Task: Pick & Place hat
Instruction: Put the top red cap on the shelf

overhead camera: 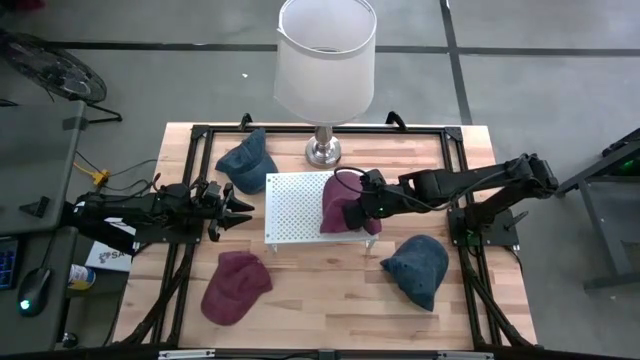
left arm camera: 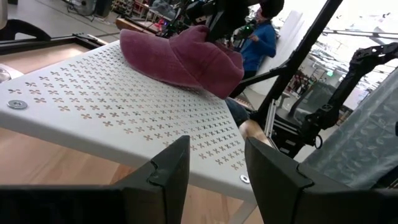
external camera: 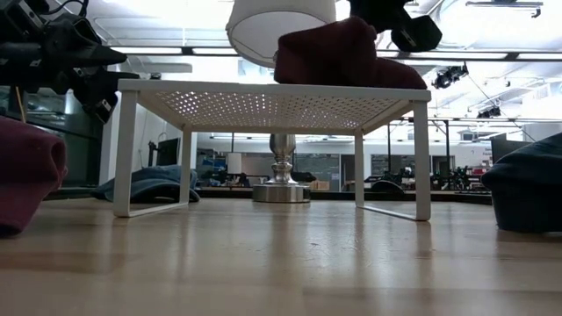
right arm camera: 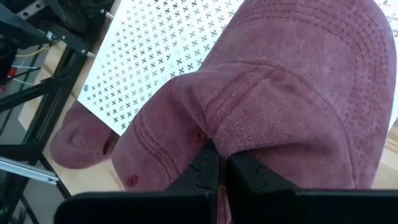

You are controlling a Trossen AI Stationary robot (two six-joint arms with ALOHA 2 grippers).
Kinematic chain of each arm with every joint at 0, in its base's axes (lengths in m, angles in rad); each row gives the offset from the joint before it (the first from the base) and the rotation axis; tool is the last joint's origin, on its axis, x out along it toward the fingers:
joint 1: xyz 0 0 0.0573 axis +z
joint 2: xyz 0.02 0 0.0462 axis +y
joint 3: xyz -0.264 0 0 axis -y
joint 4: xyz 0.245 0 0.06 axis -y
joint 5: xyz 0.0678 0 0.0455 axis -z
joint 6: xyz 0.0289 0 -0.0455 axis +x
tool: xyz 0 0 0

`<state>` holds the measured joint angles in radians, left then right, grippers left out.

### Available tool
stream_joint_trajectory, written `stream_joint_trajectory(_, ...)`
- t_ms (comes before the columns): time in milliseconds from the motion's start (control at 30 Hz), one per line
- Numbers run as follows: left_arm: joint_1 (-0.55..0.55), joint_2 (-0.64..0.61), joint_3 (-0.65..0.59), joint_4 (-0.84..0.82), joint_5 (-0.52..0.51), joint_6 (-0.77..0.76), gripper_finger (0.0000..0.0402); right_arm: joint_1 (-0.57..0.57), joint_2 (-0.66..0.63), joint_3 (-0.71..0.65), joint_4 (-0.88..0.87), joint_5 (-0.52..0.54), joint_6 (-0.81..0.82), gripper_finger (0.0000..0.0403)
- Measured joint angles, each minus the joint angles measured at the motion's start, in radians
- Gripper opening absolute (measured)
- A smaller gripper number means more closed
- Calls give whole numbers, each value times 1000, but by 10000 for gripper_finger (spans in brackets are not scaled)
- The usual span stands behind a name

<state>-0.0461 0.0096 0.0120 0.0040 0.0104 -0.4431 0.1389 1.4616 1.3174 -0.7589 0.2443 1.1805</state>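
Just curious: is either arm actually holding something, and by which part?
The right gripper pinches a fold in the maroon hat on the white rack; the left gripper holds nothing.

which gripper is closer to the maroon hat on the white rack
Right. The right gripper is shut on the maroon hat atop the white rack; the left gripper waits beside the rack.

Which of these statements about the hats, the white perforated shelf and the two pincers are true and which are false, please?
1. The right pincer is shut on the maroon hat on the shelf. True.
2. The left pincer holds a blue hat. False: it is open and empty, beside the white perforated shelf.
3. Two blue hats lie on the table. True: one by the lamp, one near the right arm.
4. The lamp stands on the shelf. False: it stands on the table behind it.
5. A second maroon hat lies on the table. True.
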Motion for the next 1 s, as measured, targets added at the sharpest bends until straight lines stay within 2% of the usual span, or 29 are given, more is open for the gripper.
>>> stream_joint_trajectory(533,0,0,0,0,0,0,154,0,0,0,23,0,-8,1)
stream_joint_trajectory(1000,0,0,0,0,0,0,154,0,0,0,23,0,-33,47)
